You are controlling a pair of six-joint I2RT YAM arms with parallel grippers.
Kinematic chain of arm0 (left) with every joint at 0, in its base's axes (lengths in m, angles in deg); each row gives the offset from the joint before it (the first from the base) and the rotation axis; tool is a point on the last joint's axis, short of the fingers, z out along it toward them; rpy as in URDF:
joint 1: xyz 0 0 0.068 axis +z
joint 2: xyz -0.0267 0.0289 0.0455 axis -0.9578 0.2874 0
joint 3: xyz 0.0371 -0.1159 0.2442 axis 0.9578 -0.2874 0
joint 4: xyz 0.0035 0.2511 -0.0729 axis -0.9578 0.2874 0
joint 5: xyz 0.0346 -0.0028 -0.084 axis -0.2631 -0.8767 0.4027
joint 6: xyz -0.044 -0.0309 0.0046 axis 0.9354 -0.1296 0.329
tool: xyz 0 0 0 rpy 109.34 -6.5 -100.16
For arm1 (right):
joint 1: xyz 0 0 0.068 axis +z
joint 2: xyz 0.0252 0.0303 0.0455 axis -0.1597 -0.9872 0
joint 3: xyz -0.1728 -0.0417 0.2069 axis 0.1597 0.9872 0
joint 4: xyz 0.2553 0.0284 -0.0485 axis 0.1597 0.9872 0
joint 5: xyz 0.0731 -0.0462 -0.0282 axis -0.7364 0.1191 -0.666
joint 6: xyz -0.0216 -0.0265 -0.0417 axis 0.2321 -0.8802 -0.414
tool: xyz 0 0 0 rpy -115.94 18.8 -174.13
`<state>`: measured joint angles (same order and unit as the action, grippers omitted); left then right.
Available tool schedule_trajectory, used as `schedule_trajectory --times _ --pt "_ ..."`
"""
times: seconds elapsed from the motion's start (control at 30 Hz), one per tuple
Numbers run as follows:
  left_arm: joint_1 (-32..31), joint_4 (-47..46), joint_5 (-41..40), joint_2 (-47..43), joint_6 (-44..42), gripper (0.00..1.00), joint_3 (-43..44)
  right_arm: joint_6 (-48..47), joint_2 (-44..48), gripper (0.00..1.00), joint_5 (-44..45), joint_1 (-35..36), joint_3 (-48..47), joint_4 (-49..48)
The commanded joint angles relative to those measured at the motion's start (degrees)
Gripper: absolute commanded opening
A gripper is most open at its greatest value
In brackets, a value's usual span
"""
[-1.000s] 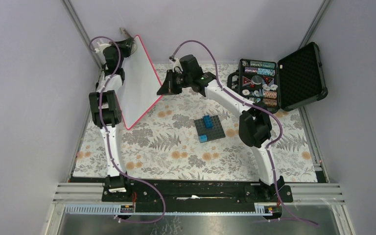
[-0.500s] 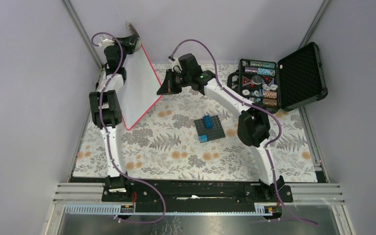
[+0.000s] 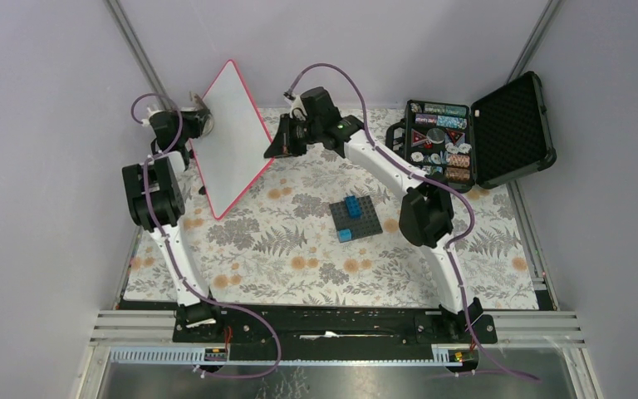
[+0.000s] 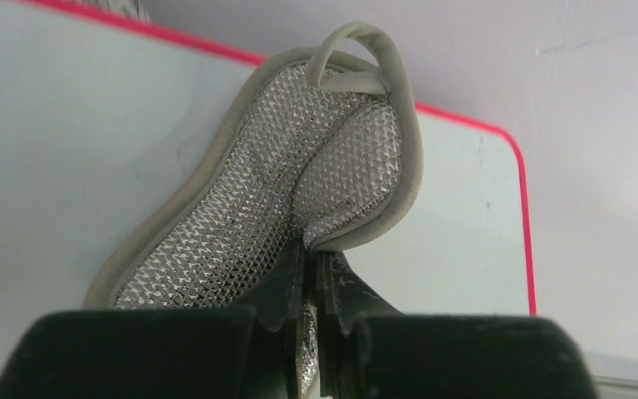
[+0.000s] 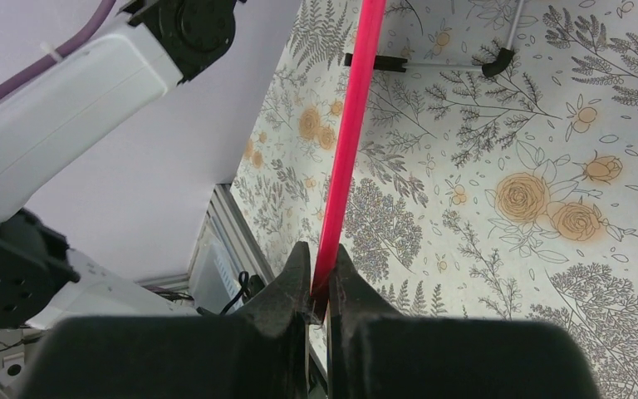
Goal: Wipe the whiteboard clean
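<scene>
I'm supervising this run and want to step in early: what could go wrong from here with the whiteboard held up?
The right end effector pinches the whiteboard only by its thin red edge, so wiping pressure may twist it loose. The left end effector grips the mesh pad by one edge; it might fold instead of wiping flat.

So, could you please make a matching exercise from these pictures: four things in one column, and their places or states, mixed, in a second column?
Things:
1 whiteboard
2 mesh pad
3 black case
4 dark baseplate

States:
A lies flat on the flowered mat
B pinched in the left gripper
C stands open, far right
D edge clamped by the right gripper

Pairs: 1-D, 2-B, 3-C, 4-A
</scene>
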<state>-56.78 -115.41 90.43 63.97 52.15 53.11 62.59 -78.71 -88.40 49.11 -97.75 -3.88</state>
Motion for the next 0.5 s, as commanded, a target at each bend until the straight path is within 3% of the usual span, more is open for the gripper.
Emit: schedule_trajectory --times 0.0,0.27,0.47 --pt "-4.14 1.78 7.72 -6.62 -0.68 0.0 -9.14 -10.14 -3.96 0.0 -5.48 4.29 -5.11 -1.45" --pt "-11.39 -0.39 12.37 -20.48 -2.87 0.0 -20.91 -10.91 -5.92 0.0 -6.49 4.49 -7.87 0.45" --pt "-15.67 7.42 14.73 -22.96 -7.46 0.0 -15.3 -12.31 -4.85 0.0 -5.04 4.82 -7.57 0.89"
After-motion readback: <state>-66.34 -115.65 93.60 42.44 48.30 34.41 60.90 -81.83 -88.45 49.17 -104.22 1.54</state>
